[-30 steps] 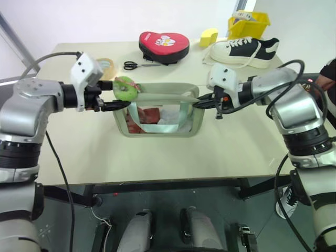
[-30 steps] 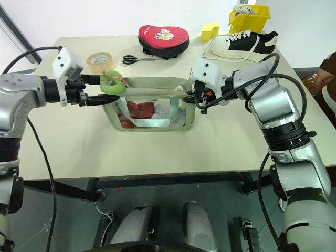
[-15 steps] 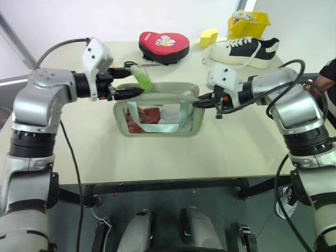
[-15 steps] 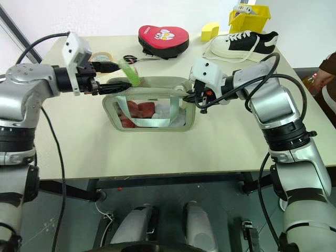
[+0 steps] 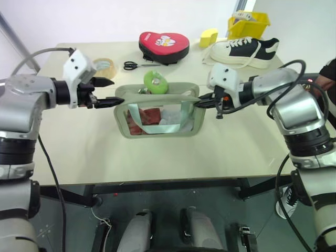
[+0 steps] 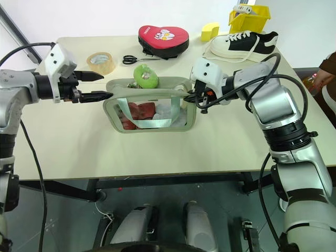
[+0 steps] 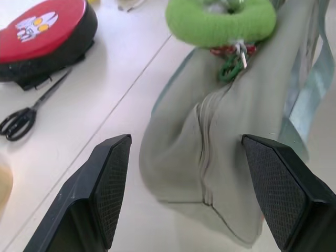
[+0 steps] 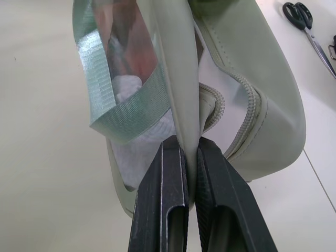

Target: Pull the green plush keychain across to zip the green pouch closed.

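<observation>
My left pincer (image 5: 107,91) is hanging released beside the green pouch (image 5: 157,123); the green plush keychain (image 5: 155,82) is resting atop it; my right pincer (image 5: 201,101) is pinching the pouch's edge.

The pale surface (image 5: 157,152) carries a green pouch (image 5: 157,118), red heart case (image 5: 164,44), scissors (image 5: 137,65), tape roll (image 5: 105,65), sneaker (image 5: 244,51), yellow block (image 5: 209,37) and yellow bin (image 5: 248,23).

My left gripper (image 5: 106,92) sits just left of the green pouch (image 5: 157,113), the green plush keychain (image 5: 154,82) on top.
</observation>
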You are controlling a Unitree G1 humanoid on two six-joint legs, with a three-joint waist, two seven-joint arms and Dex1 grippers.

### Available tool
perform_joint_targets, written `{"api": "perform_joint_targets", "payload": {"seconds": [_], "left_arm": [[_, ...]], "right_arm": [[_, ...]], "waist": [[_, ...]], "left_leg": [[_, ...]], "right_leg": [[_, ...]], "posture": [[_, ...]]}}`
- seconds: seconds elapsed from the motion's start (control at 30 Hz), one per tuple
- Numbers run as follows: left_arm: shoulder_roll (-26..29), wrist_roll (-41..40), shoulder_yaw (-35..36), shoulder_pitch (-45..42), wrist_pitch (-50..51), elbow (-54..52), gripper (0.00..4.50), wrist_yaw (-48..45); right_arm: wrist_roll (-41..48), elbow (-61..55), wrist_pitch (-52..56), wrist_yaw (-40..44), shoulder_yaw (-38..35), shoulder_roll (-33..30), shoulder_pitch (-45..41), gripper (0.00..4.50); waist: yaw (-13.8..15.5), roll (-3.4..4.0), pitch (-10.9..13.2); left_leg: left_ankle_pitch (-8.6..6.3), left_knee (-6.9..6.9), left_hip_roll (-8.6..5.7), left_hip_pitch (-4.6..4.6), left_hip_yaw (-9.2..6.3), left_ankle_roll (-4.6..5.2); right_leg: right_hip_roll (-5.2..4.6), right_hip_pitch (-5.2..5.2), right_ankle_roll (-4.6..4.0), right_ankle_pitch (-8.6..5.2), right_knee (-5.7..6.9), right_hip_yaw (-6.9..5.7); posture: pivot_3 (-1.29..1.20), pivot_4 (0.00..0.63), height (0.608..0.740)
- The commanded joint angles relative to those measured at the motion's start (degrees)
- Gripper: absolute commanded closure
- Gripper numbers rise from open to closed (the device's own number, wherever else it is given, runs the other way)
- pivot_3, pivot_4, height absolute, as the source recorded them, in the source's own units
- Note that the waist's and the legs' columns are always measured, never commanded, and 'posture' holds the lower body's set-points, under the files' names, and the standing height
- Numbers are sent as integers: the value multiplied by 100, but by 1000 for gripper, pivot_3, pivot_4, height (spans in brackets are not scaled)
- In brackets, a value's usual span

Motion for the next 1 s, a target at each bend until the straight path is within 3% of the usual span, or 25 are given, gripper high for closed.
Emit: {"api": "perform_joint_targets", "payload": {"seconds": [0.03, 0.23, 0.53, 0.73, 0.97, 1.0], "left_arm": [[9, -68, -26, 307, 41, -334, 921, -87], [-56, -111, 14, 431, 216, -564, 921, 39], [155, -75, 278, -213, 254, -149, 921, 94], [392, -808, 415, 273, 1027, -1037, 921, -320], [247, -262, 99, 936, 456, -1142, 921, 179], [133, -182, 89, 858, 395, -1012, 1152, 341]], "right_arm": [[27, -171, -20, -11, -101, -51, -69, 4500], [19, -150, -24, 17, -83, -53, -102, 4500], [13, -140, -32, 22, -72, -51, -101, 4500], [5, -147, -42, 22, -69, -64, -89, 4500], [12, -139, -42, 19, -59, -41, -85, 4500], [12, -136, -47, 21, -56, -40, -86, 4500]], "waist": [[-1, 1, -1], [14, 1, -1], [-1, 1, -1], [-14, 2, 0], [8, 0, -1], [15, 0, -1]], "left_leg": [[0, 0, 0, 0, 0, 0], [0, 2, 0, 2, 0, 0], [0, 1, 0, 2, 0, 0], [-1, -2, 0, 0, 1, 2], [-1, -1, 1, 2, -1, 2], [-1, 0, 0, 1, -2, 2]], "right_leg": [[0, 0, 0, 0, 0, 0], [-1, 4, 0, 0, 1, 0], [1, 2, 0, 0, 1, -1], [0, 0, 0, 0, -2, 1], [0, 0, -1, 0, 1, 1], [0, 1, -1, 0, 0, 0]], "posture": [[0, 150, 740], [0, 150, 740], [0, 150, 740], [0, 150, 740], [0, 150, 740], [0, 150, 740]]}}
